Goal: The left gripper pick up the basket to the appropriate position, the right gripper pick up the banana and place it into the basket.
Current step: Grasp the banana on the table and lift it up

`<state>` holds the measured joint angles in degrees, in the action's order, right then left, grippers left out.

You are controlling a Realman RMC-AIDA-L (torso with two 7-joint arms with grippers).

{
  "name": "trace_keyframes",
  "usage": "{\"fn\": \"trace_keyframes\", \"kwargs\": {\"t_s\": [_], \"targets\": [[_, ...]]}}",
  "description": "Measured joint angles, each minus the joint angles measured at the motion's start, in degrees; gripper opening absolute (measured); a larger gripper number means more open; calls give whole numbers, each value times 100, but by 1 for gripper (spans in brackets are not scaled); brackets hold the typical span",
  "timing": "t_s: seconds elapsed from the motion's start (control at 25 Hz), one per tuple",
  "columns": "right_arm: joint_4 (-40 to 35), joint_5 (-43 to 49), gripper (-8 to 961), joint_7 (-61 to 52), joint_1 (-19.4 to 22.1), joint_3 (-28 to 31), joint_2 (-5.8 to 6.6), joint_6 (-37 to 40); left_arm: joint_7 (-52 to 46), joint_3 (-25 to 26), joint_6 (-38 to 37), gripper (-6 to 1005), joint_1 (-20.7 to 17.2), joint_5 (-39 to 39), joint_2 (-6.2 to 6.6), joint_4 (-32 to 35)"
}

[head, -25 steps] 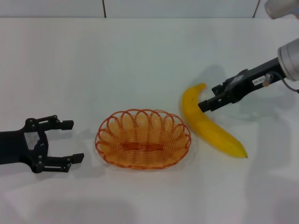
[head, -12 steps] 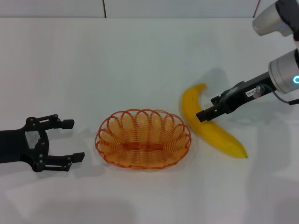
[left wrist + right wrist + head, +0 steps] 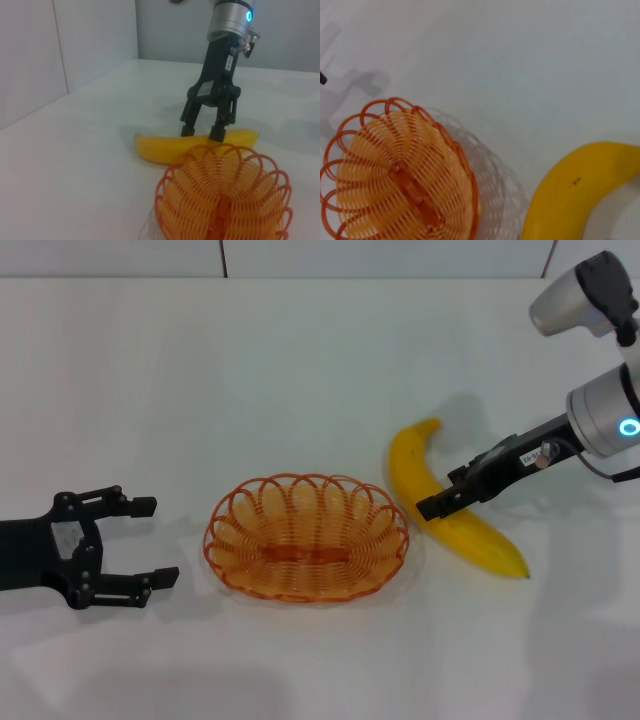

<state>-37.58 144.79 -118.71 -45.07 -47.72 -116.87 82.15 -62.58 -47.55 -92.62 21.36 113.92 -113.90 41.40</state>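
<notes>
The orange wire basket (image 3: 306, 537) sits on the white table, empty, and also fills the foreground of the left wrist view (image 3: 225, 197) and shows in the right wrist view (image 3: 395, 185). My left gripper (image 3: 158, 542) hovers open above the table just left of the basket, apart from it. The yellow banana (image 3: 405, 465) lies right of the basket, close to its rim. My right gripper (image 3: 432, 506) is lowered onto the banana's middle. In the left wrist view the right gripper (image 3: 201, 133) is open, its two fingers apart over the banana (image 3: 160, 148). The banana (image 3: 570, 195) lies flat.
The white table (image 3: 300, 370) stretches back to a tiled wall along the top of the head view. The right arm's grey-white links (image 3: 600, 410) reach in from the right edge.
My right gripper has come down and toward the front along the banana, from near its upper end to its middle. The left gripper, basket and banana have stayed put.
</notes>
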Motion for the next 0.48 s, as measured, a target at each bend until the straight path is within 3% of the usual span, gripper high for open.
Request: {"fn": "trace_keyframes", "kwargs": {"t_s": [0.48], "targets": [[196, 9, 871, -4, -39, -150, -2, -48, 0, 0, -3, 907, 26, -8, -19, 0]]}}
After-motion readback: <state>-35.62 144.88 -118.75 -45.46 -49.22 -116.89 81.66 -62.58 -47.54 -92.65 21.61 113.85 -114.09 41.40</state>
